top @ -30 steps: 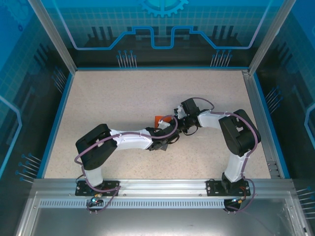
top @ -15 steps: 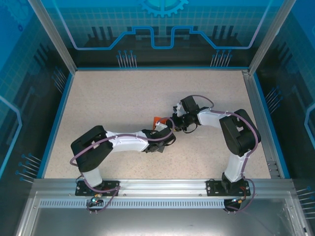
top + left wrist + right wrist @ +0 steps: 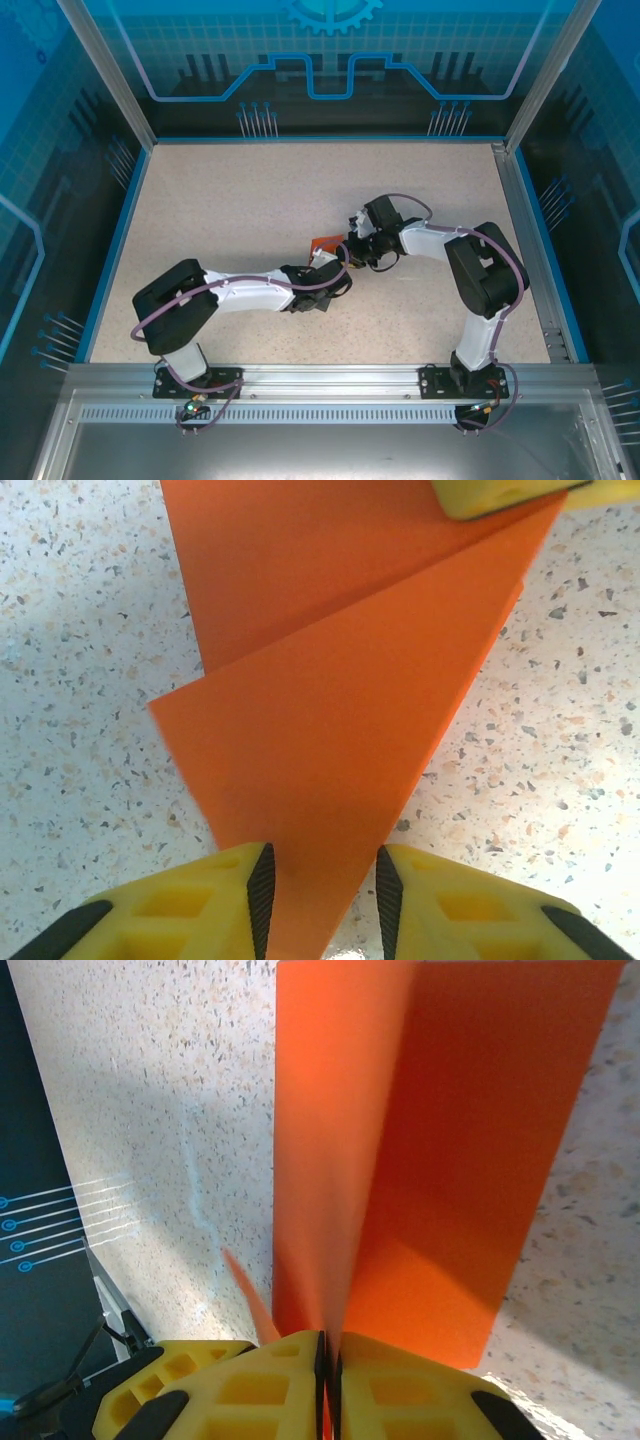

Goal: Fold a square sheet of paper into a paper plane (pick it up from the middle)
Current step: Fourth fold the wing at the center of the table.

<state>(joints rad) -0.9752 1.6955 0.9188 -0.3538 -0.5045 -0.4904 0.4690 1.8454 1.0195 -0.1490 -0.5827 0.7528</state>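
- The left arm [image 3: 250, 290] reaches from its base at the near left edge of the bench [image 3: 230, 200] toward the middle. Its elbow sits lower and farther left than a second ago.
- The left gripper [image 3: 322, 880] has its yellow fingers [image 3: 200, 900] apart. The narrow pointed end of the orange sheet of paper [image 3: 330, 730] lies between the black pads. The left wrist view does not show whether the pads touch its edges.
- The sheet is folded. In the left wrist view it is a bright orange wedge, with one flat layer lying over another and a straight crease running diagonally toward the far right. The speckled bench is beneath it.
- From above, the sheet shows as a small orange patch near the middle of the bench, between the two grippers. It looks darker and more tilted than a second ago.
- The right gripper [image 3: 328, 1345] has its fingers [image 3: 250, 1390] pressed together, clamped on the sheet. The sheet rises from between them as a raised fold, with one panel lit and the other in shadow.
- One yellow finger of the right gripper touches the far corner of the wedge in the left wrist view.
- The right arm [image 3: 480, 270] bends in from the near right. Its wrist has shifted slightly left and farther away.
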